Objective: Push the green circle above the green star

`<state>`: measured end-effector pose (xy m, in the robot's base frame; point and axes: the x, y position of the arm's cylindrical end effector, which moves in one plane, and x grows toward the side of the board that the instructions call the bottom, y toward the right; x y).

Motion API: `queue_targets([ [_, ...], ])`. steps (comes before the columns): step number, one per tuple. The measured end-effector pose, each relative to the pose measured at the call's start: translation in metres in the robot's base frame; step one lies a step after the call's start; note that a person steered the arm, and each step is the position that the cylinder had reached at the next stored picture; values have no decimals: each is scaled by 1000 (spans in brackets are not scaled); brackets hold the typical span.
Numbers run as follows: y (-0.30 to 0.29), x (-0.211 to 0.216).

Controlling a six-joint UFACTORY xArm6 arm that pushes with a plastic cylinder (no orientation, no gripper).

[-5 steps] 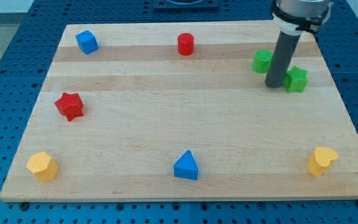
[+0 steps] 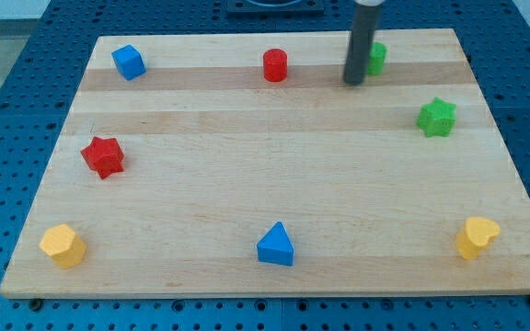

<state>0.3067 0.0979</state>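
The green circle [image 2: 376, 58] sits near the top edge of the wooden board, at the view's upper right. My tip [image 2: 353, 82] is just left of it, and the dark rod hides its left part. The green star [image 2: 437, 118] lies lower and further right, apart from both the circle and my tip.
A red cylinder [image 2: 275, 65] stands left of my tip. A blue cube [image 2: 129, 62] is at the upper left, a red star [image 2: 103, 156] at the left. Yellow blocks sit at the bottom left [image 2: 63, 245] and bottom right [image 2: 477, 237], a blue triangle [image 2: 275, 245] at bottom middle.
My tip has moved up and left, from between the two green blocks to the circle's left. The green circle has shifted up toward the top edge. The green star has not moved.
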Motion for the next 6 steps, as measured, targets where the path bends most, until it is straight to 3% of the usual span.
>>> queue_targets([
  [1,-1,0],
  [2,-2,-42],
  [4,8,-44],
  [5,56,-58],
  [6,65,-58],
])
